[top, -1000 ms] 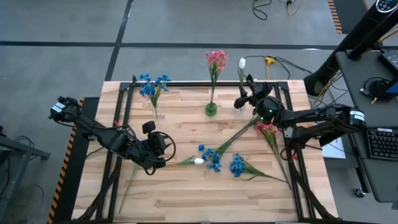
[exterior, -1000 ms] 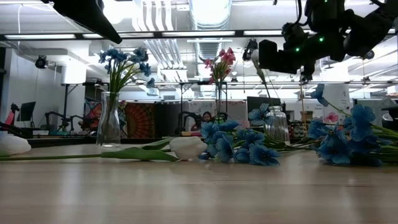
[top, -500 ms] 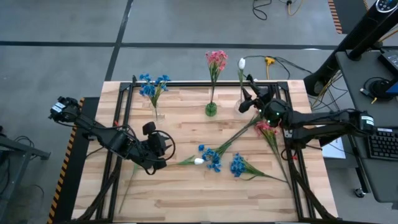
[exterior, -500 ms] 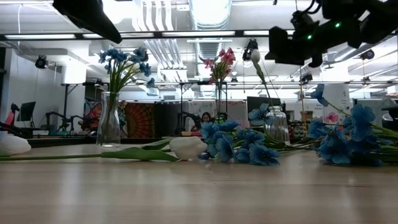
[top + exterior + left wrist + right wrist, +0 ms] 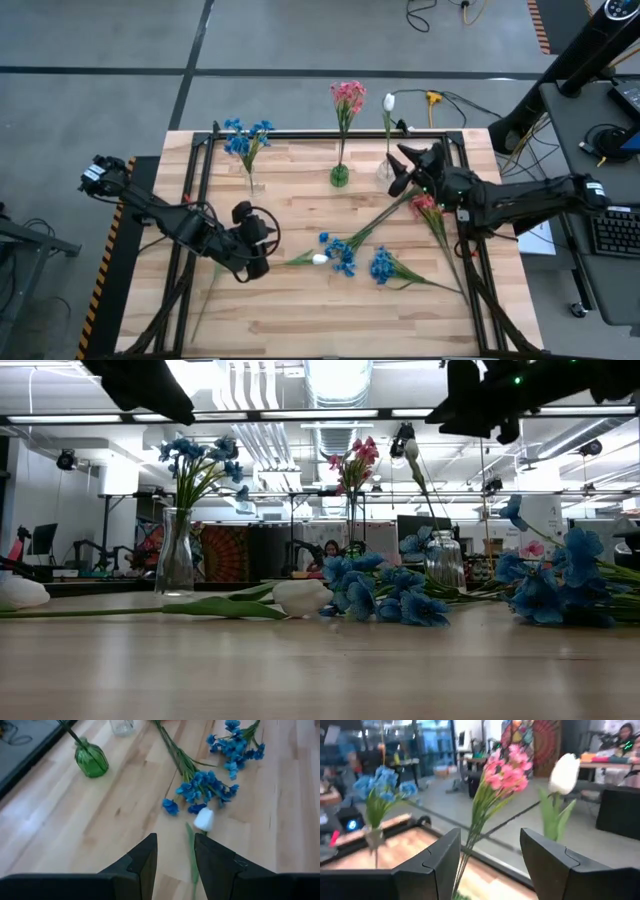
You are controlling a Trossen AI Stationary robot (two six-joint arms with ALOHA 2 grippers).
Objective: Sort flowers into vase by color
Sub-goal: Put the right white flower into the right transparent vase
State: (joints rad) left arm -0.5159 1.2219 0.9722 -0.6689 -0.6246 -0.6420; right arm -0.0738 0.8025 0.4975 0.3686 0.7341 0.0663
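Three vases stand along the far edge: a clear vase with blue sprigs [image 5: 245, 150], a green vase with pink sprigs [image 5: 340, 175] and a clear vase with a white tulip [image 5: 386, 168]. On the table lie a white tulip [image 5: 320, 259] [image 5: 203, 819], two blue sprigs [image 5: 340, 250] [image 5: 381, 266] and a pink sprig [image 5: 428, 207]. My left gripper [image 5: 262, 248] [image 5: 175, 855] is open, hovering left of the lying tulip's stem. My right gripper [image 5: 397, 170] [image 5: 490, 855] is open, raised beside the tulip vase, facing the upright flowers.
A second white bud [image 5: 20, 592] lies on the table's left part, its stem [image 5: 205, 290] running out below my left arm. A dark frame [image 5: 300, 133] rims the table. Bare wood [image 5: 300, 310] lies along the near edge.
My right gripper has risen and drawn back a little from the tulip vase toward the table's near edge. The white tulip stays upright in its vase. The flowers on the table have not moved.
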